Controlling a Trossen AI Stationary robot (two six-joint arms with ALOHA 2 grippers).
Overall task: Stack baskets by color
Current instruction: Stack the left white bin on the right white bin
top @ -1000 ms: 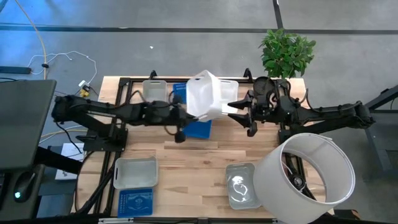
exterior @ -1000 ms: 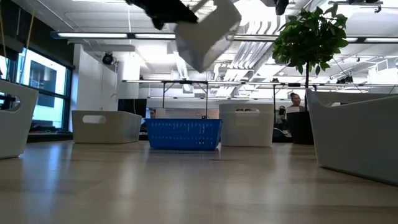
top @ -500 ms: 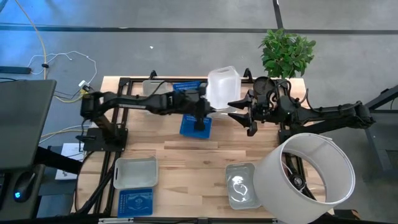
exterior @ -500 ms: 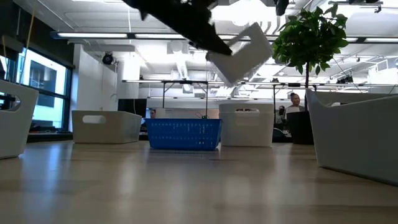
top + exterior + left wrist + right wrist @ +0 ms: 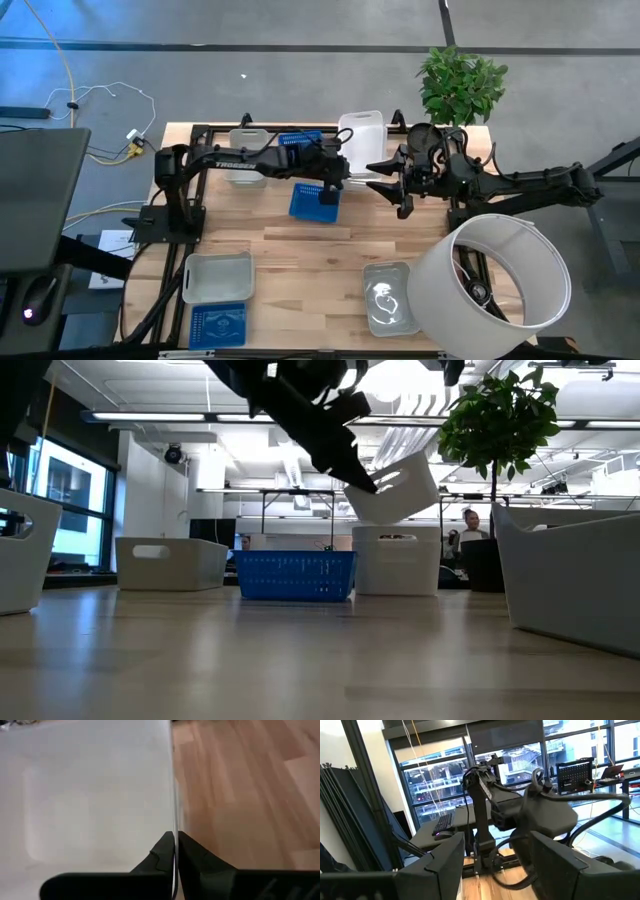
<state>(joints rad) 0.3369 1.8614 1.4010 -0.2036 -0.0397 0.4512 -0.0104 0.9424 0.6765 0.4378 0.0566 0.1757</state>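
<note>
My left gripper point(image 5: 340, 170) is shut on a white basket point(image 5: 397, 488) and holds it in the air over the table's far middle. It hangs just above another white basket point(image 5: 397, 560) that stands on its base on the table. A blue perforated basket point(image 5: 315, 200) stands nearby on the table, and a second blue one point(image 5: 300, 140) sits at the far edge. My right gripper point(image 5: 385, 180) waits open and raised, to the right of the held basket. In its own wrist view its fingers point(image 5: 445, 865) stand wide apart with nothing between them. My left gripper pinches the rim of one side wall point(image 5: 174, 847) of the white basket, with one finger inside the basket and one outside. The fingers come slanting down from the table's left. The basket is lifted clear and tilted, its open side turned up.
A pale basket point(image 5: 245, 150) stands at the far left. A grey basket point(image 5: 218, 275) and a blue one point(image 5: 218, 325) sit near the front left, and a translucent one point(image 5: 388, 295) sits front right. A large white cylinder point(image 5: 490, 285) and a plant point(image 5: 460, 85) stand on the right.
My left gripper has carried the white basket toward the table's right and far edge and has lowered it. The basket was steeply tipped and now hangs closer to level, over the standing white basket. The gripper has stayed shut on it.
</note>
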